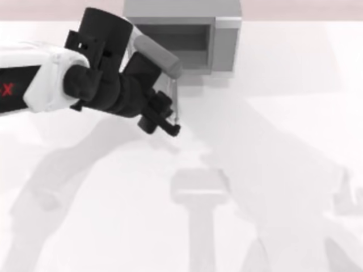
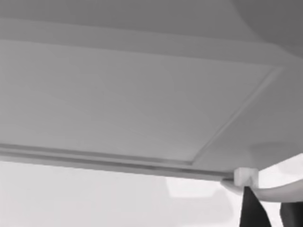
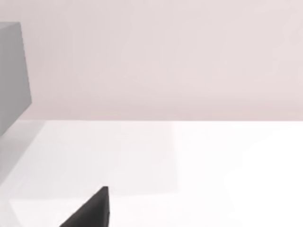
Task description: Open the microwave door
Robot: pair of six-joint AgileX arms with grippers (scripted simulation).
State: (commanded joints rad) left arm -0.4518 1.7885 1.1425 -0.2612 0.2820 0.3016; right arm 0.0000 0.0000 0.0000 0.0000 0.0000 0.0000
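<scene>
The microwave (image 1: pixel 227 42) stands at the table's back centre with its cavity (image 1: pixel 181 39) showing. The microwave door (image 1: pixel 161 56) is swung out towards the front left, and its grey panel (image 2: pixel 132 104) fills the left wrist view. My left gripper (image 1: pixel 164 120) is at the door's free end, shut on the slim silver handle (image 1: pixel 177 105). In the left wrist view the handle (image 2: pixel 279 190) runs just over the dark fingers (image 2: pixel 253 213). My right gripper (image 3: pixel 94 210) shows only as a dark tip in its own wrist view, low over the table, and is out of the top view.
The microwave's grey side wall (image 3: pixel 12 71) stands at the edge of the right wrist view. The white table (image 1: pixel 272 141) stretches in front of and to the right of the microwave. A pale wall runs behind it.
</scene>
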